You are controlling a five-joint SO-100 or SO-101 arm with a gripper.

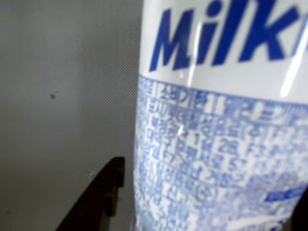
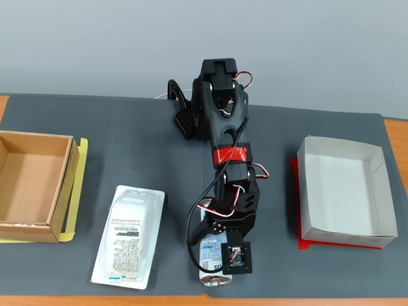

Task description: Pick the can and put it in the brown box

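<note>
1. In my wrist view one black finger point(image 1: 103, 192) of the gripper point(image 2: 213, 261) sits just left of the slim white drink can with light-blue print and blue lettering point(image 1: 216, 134). A narrow strip of mat shows between them low down, and the other finger is out of sight, so I cannot tell whether the jaws are clamped on the can or only set around it.
2. In the fixed view the can point(image 2: 212, 254) lies at the near edge of the dark grey mat point(image 2: 127, 140), mostly hidden under the gripper, with its silver end point(image 2: 217, 279) pointing toward the near side.
3. The black arm with a red band point(image 2: 224, 134) reaches from its base at the far middle of the mat down to the can.
4. A flat white plastic blister pack with a barcode label point(image 2: 129, 234) lies just left of the can, apart from it.
5. The shallow brown cardboard box point(image 2: 62, 185) sits at the far left, well apart from the can, with yellow strips point(image 2: 81, 167) under its edge.
6. A white paper box on a red base point(image 2: 376, 185) stands at the right, well apart from the gripper.
</note>
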